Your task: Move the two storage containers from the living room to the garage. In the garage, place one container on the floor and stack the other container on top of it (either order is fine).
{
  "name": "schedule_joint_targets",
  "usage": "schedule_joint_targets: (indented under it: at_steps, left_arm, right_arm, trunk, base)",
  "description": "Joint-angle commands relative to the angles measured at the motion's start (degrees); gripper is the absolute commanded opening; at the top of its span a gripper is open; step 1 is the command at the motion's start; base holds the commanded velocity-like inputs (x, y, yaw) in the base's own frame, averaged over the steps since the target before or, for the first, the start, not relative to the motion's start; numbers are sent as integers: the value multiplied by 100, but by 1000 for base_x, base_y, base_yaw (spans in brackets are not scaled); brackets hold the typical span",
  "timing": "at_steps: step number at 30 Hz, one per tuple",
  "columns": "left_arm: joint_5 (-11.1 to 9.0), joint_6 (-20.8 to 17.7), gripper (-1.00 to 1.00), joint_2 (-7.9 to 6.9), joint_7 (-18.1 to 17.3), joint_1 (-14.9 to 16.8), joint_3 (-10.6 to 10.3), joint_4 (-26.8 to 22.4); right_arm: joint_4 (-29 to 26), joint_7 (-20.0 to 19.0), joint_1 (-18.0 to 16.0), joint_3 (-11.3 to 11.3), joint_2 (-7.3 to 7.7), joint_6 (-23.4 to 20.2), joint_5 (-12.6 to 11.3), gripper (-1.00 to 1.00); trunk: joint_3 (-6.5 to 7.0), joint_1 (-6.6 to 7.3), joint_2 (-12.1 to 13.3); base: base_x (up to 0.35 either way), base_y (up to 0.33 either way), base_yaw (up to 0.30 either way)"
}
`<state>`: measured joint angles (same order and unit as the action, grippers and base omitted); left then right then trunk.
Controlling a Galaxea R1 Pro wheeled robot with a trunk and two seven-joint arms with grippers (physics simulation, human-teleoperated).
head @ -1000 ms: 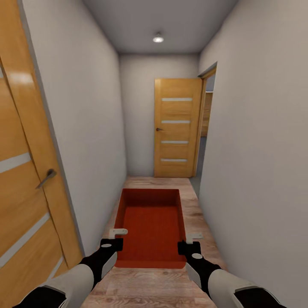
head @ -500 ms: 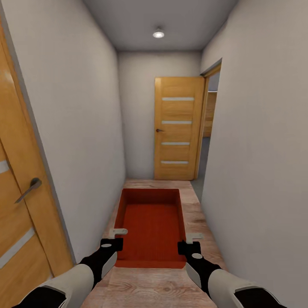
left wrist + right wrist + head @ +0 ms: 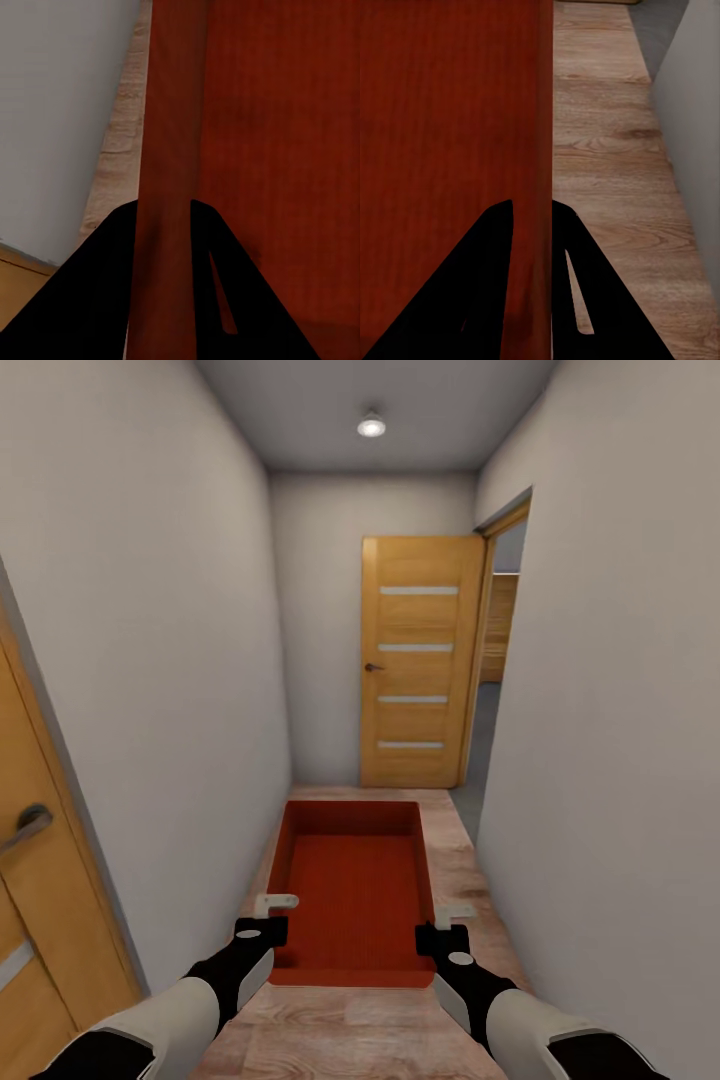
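A narrow corridor with pale grey walls (image 3: pixel 160 610) and a wood-plank floor (image 3: pixel 470 880) runs ahead to a honey-brown door with four glass slits (image 3: pixel 418 660) at the far end, with an open doorway (image 3: pixel 495 660) just beside it on the right; a ceiling lamp (image 3: pixel 371 427) glows overhead, and part of another wooden door (image 3: pixel 30 900) with a lever handle stands at the near left. One orange-red storage container (image 3: pixel 352 890) is carried above the planks in front of the robot, open side up and level, between the two arms. Both forearms reach forward and slightly inward, wrists level. The left gripper (image 3: pixel 270 920) is clamped on the container's left long wall near the close end, one finger inside and one outside, as the left wrist view shows with the red wall between the dark fingers (image 3: pixel 97 300). The right gripper (image 3: pixel 450 925) is clamped likewise on the right long wall, its fingers (image 3: pixel 585 300) astride it. Compared with a second ago, the view has advanced down the corridor: the near left door has slid largely out of the picture, the far door looms a little larger, while arms and container keep the same pose.
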<state>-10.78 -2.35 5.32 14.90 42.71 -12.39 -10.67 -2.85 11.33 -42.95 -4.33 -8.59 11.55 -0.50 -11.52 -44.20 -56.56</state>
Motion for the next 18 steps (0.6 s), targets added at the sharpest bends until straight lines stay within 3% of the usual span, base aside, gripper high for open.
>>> schedule_joint_targets:
  at_steps: [1,18]
  left_arm:
    - [94,-28,-100,-5,188,9,87,-30]
    - [93,-28,-100,-5,188,9,87,-22]
  right_arm:
    - [149,343,-3,-86,68,28,-82,-100]
    - [151,339,-3,-86,68,23,-80,-100]
  trunk:
    - [-7,-4,-5]
    - [-7,-4,-5]
  base:
    - [324,0,0]
    - [324,0,0]
